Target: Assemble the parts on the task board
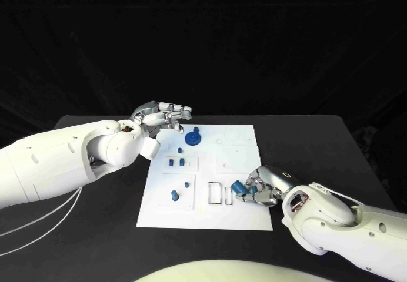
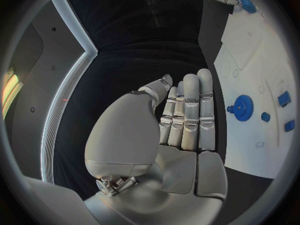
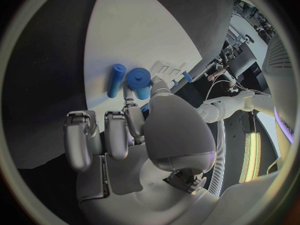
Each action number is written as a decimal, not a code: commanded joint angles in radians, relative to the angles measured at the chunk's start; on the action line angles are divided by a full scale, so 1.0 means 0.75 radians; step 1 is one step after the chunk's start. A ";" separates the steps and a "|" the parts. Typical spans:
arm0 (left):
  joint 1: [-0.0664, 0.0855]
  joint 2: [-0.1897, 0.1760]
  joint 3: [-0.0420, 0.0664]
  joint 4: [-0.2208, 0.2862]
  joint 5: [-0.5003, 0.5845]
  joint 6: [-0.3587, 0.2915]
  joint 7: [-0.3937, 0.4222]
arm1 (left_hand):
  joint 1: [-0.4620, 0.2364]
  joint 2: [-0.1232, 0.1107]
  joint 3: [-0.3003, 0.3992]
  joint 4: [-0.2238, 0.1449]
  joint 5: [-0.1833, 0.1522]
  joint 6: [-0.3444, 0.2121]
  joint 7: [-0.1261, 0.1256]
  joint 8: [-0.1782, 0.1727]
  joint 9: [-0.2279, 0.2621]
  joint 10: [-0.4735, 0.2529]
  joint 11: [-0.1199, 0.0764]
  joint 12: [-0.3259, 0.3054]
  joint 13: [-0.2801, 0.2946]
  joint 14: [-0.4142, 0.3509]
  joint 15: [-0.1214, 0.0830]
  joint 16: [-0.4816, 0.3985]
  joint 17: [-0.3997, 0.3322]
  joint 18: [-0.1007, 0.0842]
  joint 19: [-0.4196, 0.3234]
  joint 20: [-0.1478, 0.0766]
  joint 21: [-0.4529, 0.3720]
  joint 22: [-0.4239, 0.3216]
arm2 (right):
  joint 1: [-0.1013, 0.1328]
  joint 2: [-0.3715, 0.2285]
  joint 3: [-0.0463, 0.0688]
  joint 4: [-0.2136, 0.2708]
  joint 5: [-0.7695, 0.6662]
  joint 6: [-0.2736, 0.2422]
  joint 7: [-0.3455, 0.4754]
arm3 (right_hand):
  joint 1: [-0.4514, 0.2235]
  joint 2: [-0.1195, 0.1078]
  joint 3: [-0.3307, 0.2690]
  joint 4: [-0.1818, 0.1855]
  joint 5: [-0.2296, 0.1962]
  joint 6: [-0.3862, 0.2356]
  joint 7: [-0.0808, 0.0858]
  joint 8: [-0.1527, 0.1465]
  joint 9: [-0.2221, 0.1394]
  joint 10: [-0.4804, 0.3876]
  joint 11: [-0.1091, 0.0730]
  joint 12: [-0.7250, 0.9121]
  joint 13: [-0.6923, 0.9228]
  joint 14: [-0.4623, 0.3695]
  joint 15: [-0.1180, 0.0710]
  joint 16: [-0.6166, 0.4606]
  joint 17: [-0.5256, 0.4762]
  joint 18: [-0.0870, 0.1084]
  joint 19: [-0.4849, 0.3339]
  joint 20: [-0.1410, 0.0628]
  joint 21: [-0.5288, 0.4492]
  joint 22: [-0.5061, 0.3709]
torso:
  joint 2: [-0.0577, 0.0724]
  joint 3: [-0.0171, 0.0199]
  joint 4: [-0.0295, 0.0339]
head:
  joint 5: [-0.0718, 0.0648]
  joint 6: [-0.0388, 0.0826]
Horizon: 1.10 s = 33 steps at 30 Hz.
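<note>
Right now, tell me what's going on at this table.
The robot is assembling blue parts on the white board. Its right hand holds a blue part at the board's right edge, near the empty slots. Its left hand is open, fingers straight, at the board's far left corner beside the blue gear. Smaller blue parts lie along the board's left side.

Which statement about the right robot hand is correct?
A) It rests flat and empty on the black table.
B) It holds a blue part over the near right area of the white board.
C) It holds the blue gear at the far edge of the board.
B: the right robot hand pinches a blue part above the task board; the blue gear lies far from it, near the left robot hand, which holds nothing.
</note>
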 commanded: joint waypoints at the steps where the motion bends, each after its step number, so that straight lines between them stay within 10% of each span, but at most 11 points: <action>1: 0.001 0.001 0.001 0.004 0.004 0.022 0.005 | -0.013 -0.005 -0.005 0.000 -0.001 -0.003 -0.002 0.005 -0.002 -0.008 -0.002 0.007 0.002 -0.003 0.001 -0.006 -0.002 0.017 0.007 -0.003 -0.005 -0.002 | -0.005 -0.008 -0.001 0.023 -0.004 -0.095 -0.021 | 0.011 0.018 -0.001 0.002 0.047 0.024 -0.015 0.010 0.012 0.014 -0.002 0.007 0.009 0.093 -0.013 0.010 0.114 -0.015 0.113 -0.011 0.009 0.332 | -0.001 0.0010 -0.0005 | 0.002 0.002; 15: 0.001 0.002 0.001 0.002 0.004 0.024 0.006 | -0.014 -0.004 -0.006 0.001 -0.001 -0.004 -0.002 0.005 -0.002 -0.009 -0.002 0.007 0.002 -0.003 0.001 -0.006 -0.002 0.017 0.008 -0.003 -0.006 -0.003 | 0.032 -0.011 0.012 0.096 0.063 -0.197 0.010 | 0.010 0.029 -0.004 0.021 0.124 0.046 -0.028 0.024 0.025 0.033 -0.014 0.023 0.029 0.095 -0.022 0.017 0.125 -0.018 0.119 -0.019 0.024 0.336 | 0.001 0.0001 0.0001 | 0.001 0.009; 33: 0.001 0.005 0.001 0.010 0.004 0.022 0.008 | -0.014 -0.004 -0.006 0.001 -0.001 -0.004 -0.002 0.005 -0.002 -0.009 -0.002 0.007 0.002 -0.003 0.001 -0.006 -0.002 0.017 0.008 -0.003 -0.006 -0.003 | 0.020 0.121 0.011 0.030 0.174 0.014 -0.001 | -0.132 0.077 -0.056 0.041 0.109 0.066 -0.037 0.036 0.047 0.045 -0.020 0.021 0.037 0.096 -0.027 0.023 0.136 -0.018 0.120 -0.025 0.028 0.336 | 0.001 -0.0020 0.0018 | 0.004 0.000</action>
